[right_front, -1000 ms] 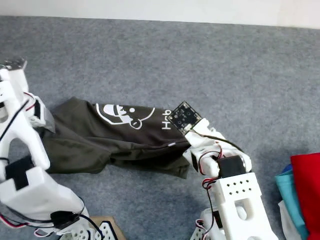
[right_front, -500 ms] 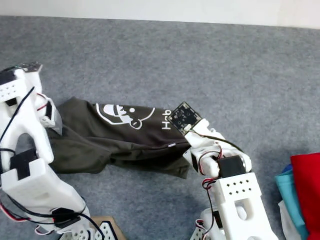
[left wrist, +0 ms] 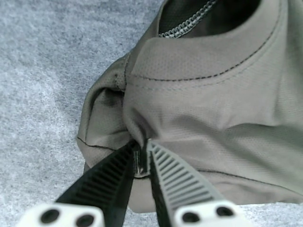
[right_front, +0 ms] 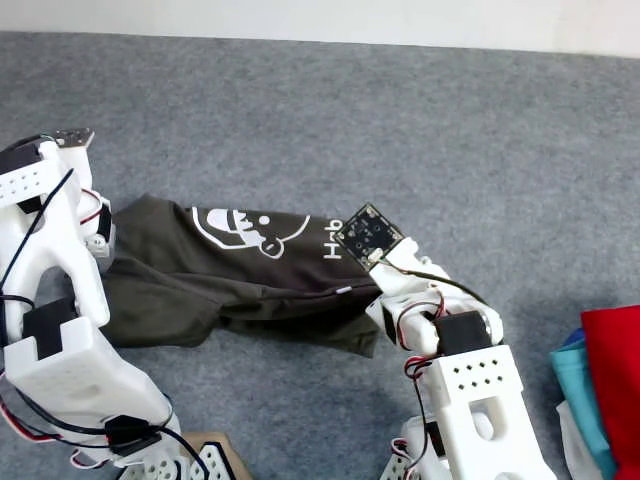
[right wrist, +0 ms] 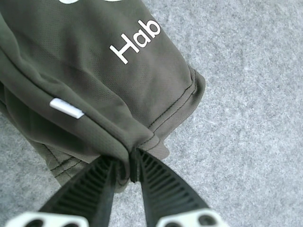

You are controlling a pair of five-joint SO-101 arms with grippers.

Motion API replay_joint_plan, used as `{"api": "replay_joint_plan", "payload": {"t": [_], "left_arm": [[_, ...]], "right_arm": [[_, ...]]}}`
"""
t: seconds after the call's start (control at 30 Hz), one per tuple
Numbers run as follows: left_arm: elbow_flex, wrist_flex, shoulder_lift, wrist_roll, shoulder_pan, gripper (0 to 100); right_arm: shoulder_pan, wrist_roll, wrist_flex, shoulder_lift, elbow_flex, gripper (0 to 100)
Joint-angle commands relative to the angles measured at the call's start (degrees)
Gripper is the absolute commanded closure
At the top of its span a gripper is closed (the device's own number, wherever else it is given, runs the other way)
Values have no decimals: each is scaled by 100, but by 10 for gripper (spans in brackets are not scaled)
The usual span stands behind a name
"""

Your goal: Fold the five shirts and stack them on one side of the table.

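From above, your olive shirt [right_front: 240, 275] lies on the grey table [right_front: 400, 120] between the arms, with the shirt pile [right_front: 600, 385] far right. Left wrist: the left gripper [left wrist: 141, 147] pinches a fold. Right wrist: the right gripper [right wrist: 129, 163] clamps the hem. This looks mid-fold; next, carry both ends over evenly.

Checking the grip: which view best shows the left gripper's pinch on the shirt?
Left wrist view: the left gripper is shut on a fold of the shirt. High view: the arm hides the pinch. Right wrist view: the shirt's other end.
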Motion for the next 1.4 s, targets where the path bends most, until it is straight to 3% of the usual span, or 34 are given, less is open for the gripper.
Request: {"api": "replay_joint_plan", "payload": {"t": [0.0,0.3,0.57,0.73,0.93,1.37], "left_arm": [[-268,9,-119,53,215,994],[-1692,1064,-119,378,549,994],[-3011,712,-57,1670,479,994],[-3319,9,-48,3015,418,994],[-3319,-1143,-48,4009,426,994],[-3310,-3042,-31,4132,620,975]], "right_arm": [[-40,-79,40,-92,-40,992],[-13,-88,-22,-92,-84,992],[-4,-554,-1429,22,-251,992],[110,-580,-2527,497,-585,992],[444,-545,-4453,1508,-1024,992],[1103,-536,-4822,5130,-4778,992]]}}
